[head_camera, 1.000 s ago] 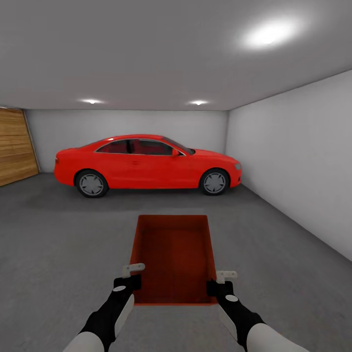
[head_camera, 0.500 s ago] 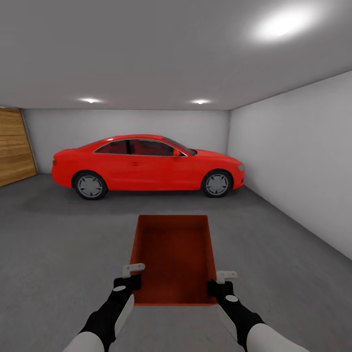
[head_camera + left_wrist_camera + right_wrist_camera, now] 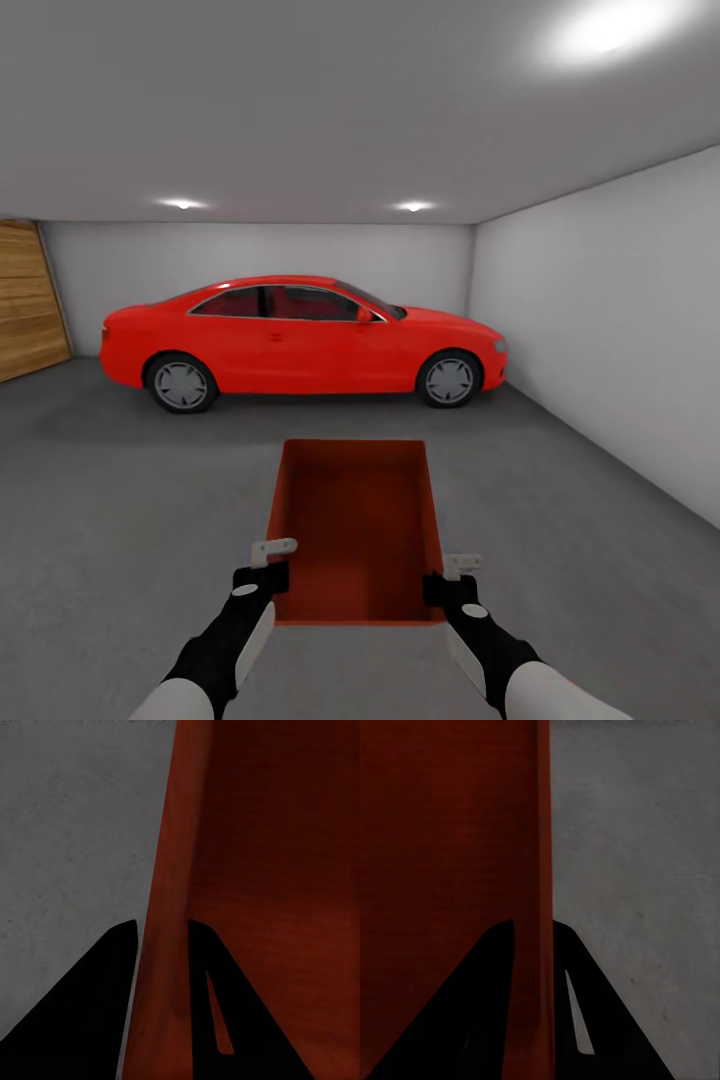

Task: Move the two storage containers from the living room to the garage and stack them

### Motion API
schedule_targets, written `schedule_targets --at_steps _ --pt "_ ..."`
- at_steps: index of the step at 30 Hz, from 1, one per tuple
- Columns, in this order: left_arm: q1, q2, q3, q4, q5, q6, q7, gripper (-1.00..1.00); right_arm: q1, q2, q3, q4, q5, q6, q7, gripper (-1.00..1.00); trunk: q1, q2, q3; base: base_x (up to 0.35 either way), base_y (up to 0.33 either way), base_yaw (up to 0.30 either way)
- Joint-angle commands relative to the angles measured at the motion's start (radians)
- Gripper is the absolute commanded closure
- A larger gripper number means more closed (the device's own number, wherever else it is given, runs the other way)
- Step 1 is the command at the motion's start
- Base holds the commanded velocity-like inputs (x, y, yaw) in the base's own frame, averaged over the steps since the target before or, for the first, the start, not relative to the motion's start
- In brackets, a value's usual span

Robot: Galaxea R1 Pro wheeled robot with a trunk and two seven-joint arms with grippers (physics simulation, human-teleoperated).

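Left end effector [image 3: 262, 572] clamped on the left wall of the storage container [image 3: 356, 525], one finger inside, one outside. Right end effector [image 3: 450, 578] likewise pinching the right wall. Container carried between both, open top up, above the dark grey floor [image 3: 120, 500]. Ahead, well beyond, red car [image 3: 300, 340]; wooden door [image 3: 30, 300] far left.

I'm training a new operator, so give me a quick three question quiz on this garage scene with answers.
1. True or false: each gripper pinches a side wall of the container.
2. What stands at the far wall? A) red car B) bench C) fireplace
3. Fill in: the slatted door is on the robot's ____ side.

Key:
1. True: left gripper and right gripper each straddle a wall.
2. A, the car.
3. Left; door.
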Motion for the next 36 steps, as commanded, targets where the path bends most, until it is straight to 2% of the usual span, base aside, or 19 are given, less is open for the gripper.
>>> schedule_targets --at_steps 1,36 --pt "0.001 0.011 -0.004 0.001 0.006 0.008 0.019 1.0 -0.001 -0.001 -0.014 -0.007 0.001 -0.005 -0.038 1.0 0.001 -0.001 0.0 0.322 0.088 0.0" --pt "0.001 0.012 -0.002 0.001 0.009 0.014 0.019 1.0 -0.001 -0.001 -0.014 -0.007 0.001 -0.005 -0.038 1.0 0.001 -0.001 0.0 0.322 0.082 0.0"
